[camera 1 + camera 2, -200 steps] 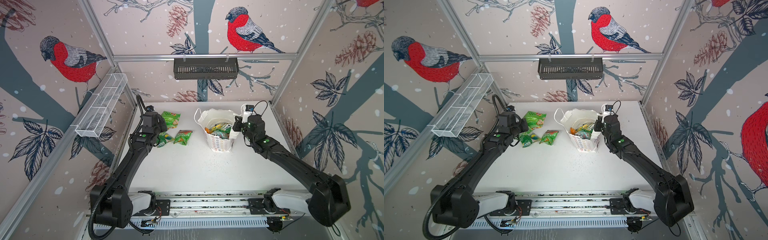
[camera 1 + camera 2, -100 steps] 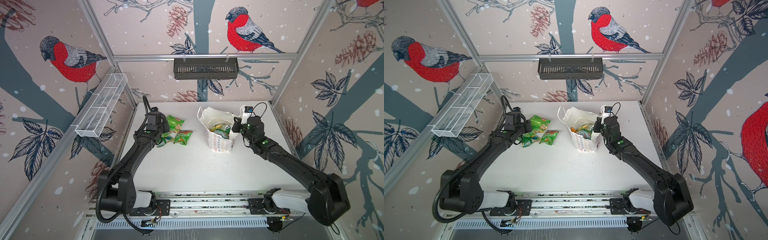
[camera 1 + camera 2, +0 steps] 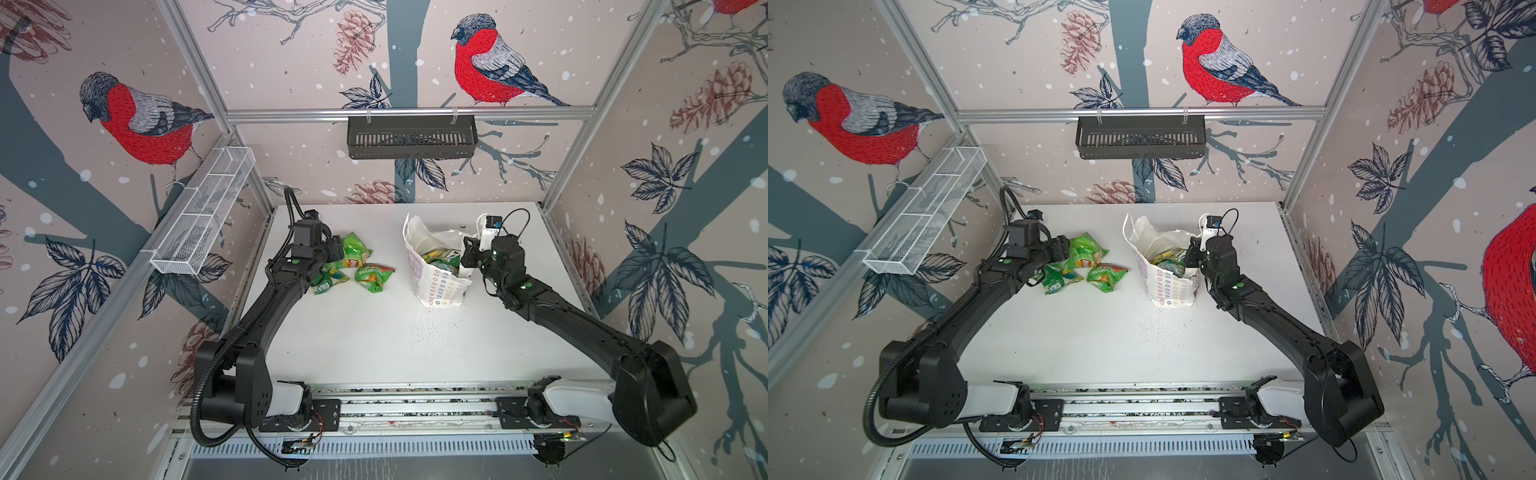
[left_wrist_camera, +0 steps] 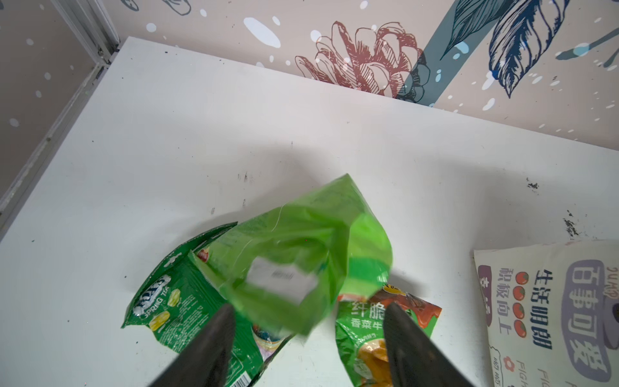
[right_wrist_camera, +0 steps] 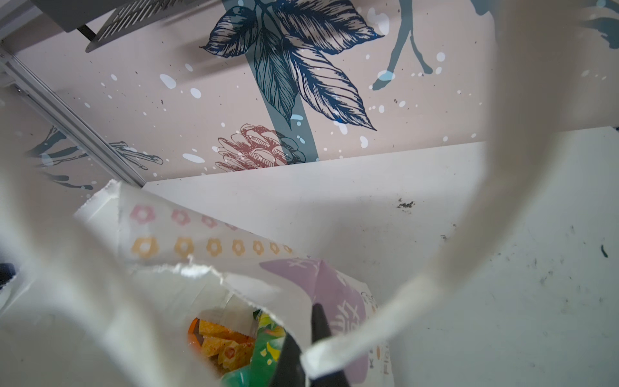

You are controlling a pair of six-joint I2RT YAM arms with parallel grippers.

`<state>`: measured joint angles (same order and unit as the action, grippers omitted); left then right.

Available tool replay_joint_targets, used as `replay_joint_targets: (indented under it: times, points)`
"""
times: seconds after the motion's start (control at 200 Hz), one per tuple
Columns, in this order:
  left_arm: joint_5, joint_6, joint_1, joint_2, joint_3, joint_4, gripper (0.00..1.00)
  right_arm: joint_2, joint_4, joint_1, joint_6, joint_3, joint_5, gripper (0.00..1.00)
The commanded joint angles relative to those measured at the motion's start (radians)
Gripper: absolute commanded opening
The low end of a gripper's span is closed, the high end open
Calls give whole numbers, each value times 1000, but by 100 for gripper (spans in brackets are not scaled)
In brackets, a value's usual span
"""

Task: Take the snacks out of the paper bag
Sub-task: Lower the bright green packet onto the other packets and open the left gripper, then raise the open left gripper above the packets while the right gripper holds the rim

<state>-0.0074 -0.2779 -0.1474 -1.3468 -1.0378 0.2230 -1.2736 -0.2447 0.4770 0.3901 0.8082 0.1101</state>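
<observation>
The left claw [image 4: 308, 308] stood apart over a blurred green packet [image 4: 301, 241], just let go and still in the air above the worktop [image 4: 167, 134]. The right claw [image 3: 467, 254], clamped on the paper bag [image 3: 440, 286] rim, needed to hold its mouth wide for the next reach.

Bright, even light, soft shadows; motion-blurred green packet [image 4: 294, 254], defocused bag handle [image 5: 505, 187] near lens.

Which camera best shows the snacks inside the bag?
The right wrist view: it looks into the paper bag at an orange packet and a green packet. Both top views show them small in the bag's mouth; the left wrist view shows only the bag's outside.
</observation>
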Motion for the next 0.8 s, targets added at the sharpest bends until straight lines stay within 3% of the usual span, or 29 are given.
replay_joint_targets:
  times: [0.0, 0.18, 0.46, 0.795]
  points:
    - [19, 39, 2, 39, 12, -41, 80, -3, 34, 1, 13, -4, -33, 0]
    - [6, 46, 2, 126, 74, -110, 98, -1, 28, 1, 15, -9, -28, 0]
    - [37, 26, -6, 219, 98, -114, 98, -6, 30, -1, 2, 4, 5, 0]
    - [42, 59, -80, 303, 120, -61, 98, -59, 119, -15, -9, 101, 3, 0]
